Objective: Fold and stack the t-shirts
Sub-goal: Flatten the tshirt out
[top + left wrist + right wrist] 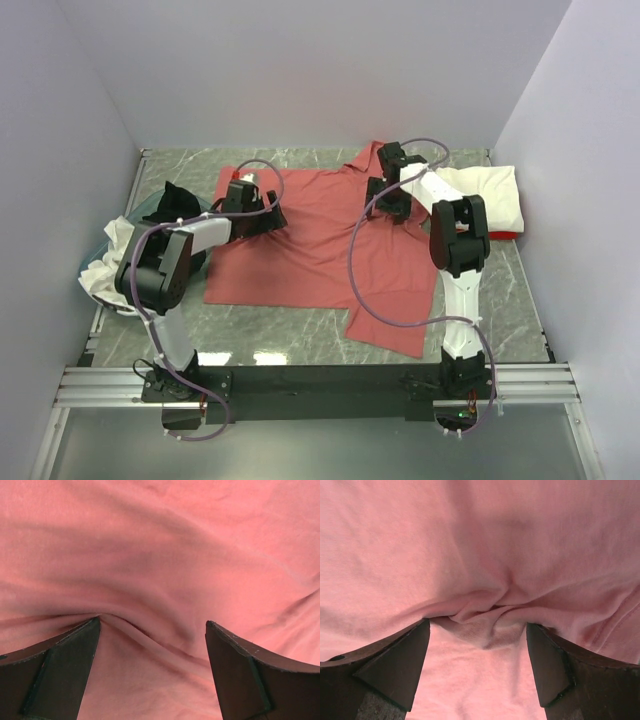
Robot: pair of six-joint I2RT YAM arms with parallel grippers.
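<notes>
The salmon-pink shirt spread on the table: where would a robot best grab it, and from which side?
From straight above, probably. The salmon-pink shirt lies flat on the table, so no edge stands up. Pinch a raised wrinkle instead, like the one bunched inside the open right gripper; the open left gripper straddles a shallower ridge.

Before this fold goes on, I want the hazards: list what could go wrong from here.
1. The left gripper and right gripper stand open on the salmon-pink shirt; closing may catch only a thin ridge that slips out.
2. The right arm's cable loops across the shirt and could drag it.
3. Cloth is puckered inside the right gripper, so creases may get folded in.
</notes>
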